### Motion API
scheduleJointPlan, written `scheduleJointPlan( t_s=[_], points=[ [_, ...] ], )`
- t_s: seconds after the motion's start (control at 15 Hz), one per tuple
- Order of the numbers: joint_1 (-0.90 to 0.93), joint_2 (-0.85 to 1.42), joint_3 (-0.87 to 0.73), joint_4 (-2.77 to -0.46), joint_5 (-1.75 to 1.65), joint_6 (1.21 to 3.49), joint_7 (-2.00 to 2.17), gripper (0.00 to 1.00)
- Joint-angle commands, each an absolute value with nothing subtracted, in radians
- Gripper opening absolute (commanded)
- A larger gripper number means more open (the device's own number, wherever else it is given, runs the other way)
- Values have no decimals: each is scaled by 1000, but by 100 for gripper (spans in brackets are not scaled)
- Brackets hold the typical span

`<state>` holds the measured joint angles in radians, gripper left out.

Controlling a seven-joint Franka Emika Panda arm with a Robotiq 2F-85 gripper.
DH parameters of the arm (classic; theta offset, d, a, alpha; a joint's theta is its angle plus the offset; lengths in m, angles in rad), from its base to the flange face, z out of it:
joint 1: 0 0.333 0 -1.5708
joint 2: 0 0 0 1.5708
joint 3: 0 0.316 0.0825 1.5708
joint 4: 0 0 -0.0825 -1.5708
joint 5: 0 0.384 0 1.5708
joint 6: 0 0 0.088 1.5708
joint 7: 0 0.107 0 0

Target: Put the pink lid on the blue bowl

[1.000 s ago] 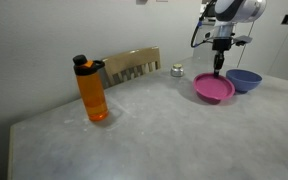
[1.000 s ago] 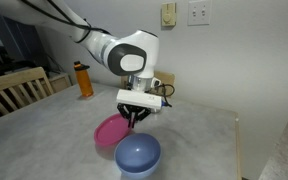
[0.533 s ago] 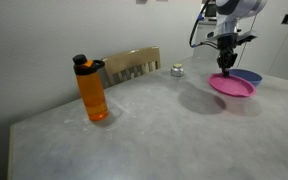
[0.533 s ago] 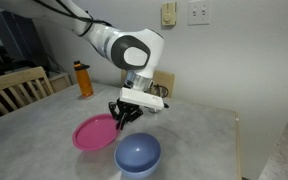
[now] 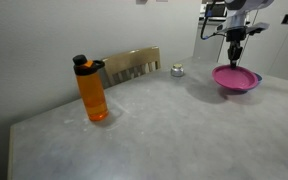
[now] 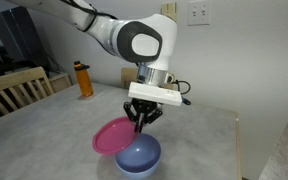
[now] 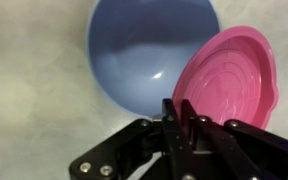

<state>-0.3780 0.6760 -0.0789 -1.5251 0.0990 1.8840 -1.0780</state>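
Observation:
My gripper [image 7: 180,108] is shut on the rim of the pink lid [image 7: 229,78], a flat magenta disc with a raised rim. I hold it tilted in the air, partly over the blue bowl [image 7: 144,55]. In both exterior views the lid [image 5: 235,77] [image 6: 112,135] hangs from the gripper [image 5: 234,62] [image 6: 143,122]. The bowl [image 6: 139,156] stands on the table just below. In an exterior view only a sliver of the bowl [image 5: 254,86] shows behind the lid.
An orange bottle with a black cap [image 5: 92,89] [image 6: 83,79] stands far off on the grey table [image 5: 144,125]. A small silvery jar [image 5: 177,70] sits near a wooden chair [image 5: 132,64] [image 6: 14,88]. A wall is close behind.
The gripper has carried the pink lid sideways from beside the bowl until it partly overlaps the bowl. The bowl, bottle and jar have not moved.

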Motion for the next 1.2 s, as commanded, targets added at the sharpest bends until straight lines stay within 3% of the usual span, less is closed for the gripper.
scheduleJointPlan(
  t_s=[0.0, 1.13],
  points=[
    [-396, 665, -115, -1531, 77, 1896, -1025, 3],
    [-517, 727, -118, -1461, 191, 1869, -1033, 3]
  ],
)
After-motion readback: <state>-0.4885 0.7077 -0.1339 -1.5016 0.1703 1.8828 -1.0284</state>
